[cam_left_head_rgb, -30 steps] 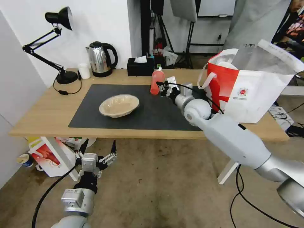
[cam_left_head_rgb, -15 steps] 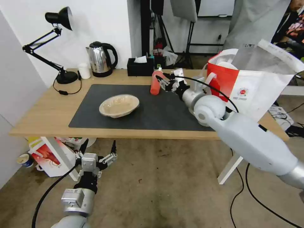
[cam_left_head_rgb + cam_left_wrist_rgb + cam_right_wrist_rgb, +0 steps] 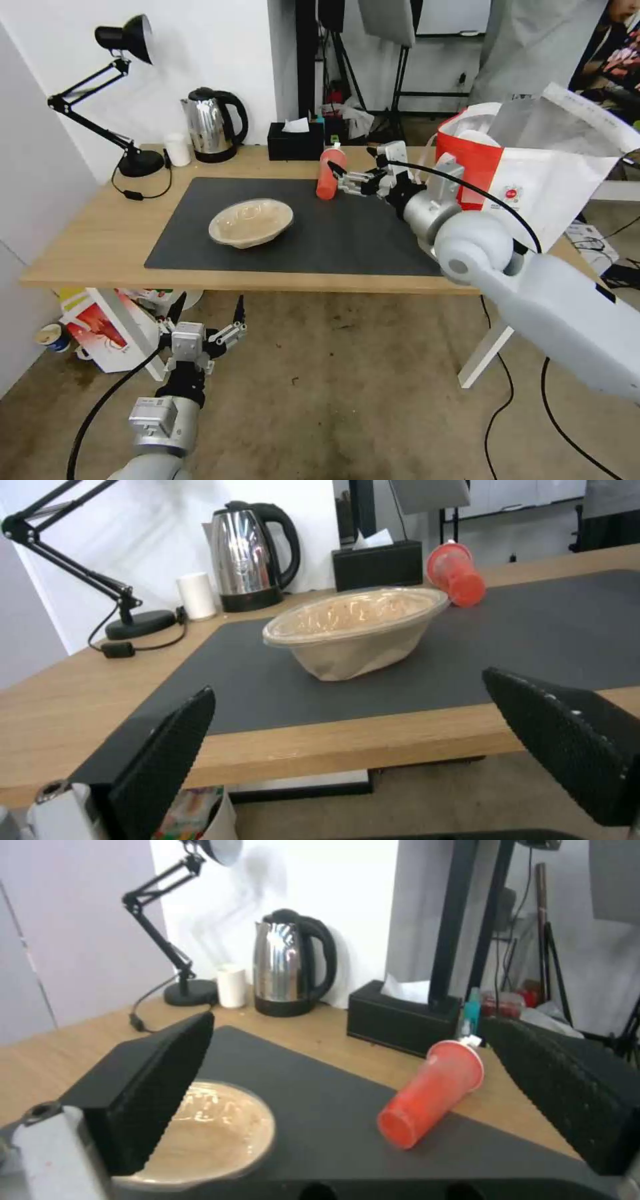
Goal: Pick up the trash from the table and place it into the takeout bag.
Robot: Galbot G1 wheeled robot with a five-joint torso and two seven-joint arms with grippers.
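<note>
Over the far side of the bench (image 3: 100, 247), my right claw (image 3: 347, 179) is stretched out above the dark grey mat (image 3: 333, 237), its fingers spread apart and pinching nothing. Just beyond its fingertips sits the red drink cup (image 3: 328, 175), near the mat's far edge; from the right wrist it reads as tilted well off upright, the lidded end raised toward the black tissue box (image 3: 400, 1022) and the base end resting on the mat — whether a fingertip touches the cup I cannot tell. The shallow beige dish (image 3: 251, 222) lies on the mat toward my left, well apart from the cup, sitting slightly tipped, with a clear film across its mouth as seen from the left wrist. The takeout bag (image 3: 533, 193) stands at the right end of the bench, white with a red side panel, small red round logo facing me, mouth open with silver lining showing and a white loop handle hanging on its near-left side; my right forearm passes in front of it. Inside its mouth a white rounded rim is visible, contents not determinable. My left claw (image 3: 203, 313) hangs a little above bench level in front of the near edge, over the floor, fingers spread wide and gripping nothing. Along the back edge stand the steel kettle (image 3: 212, 125), a small white cylinder (image 3: 177, 149) and a black desk lamp (image 3: 127, 40). On the floor under the left end leans a smaller red-and-white bag (image 3: 100, 330).
</note>
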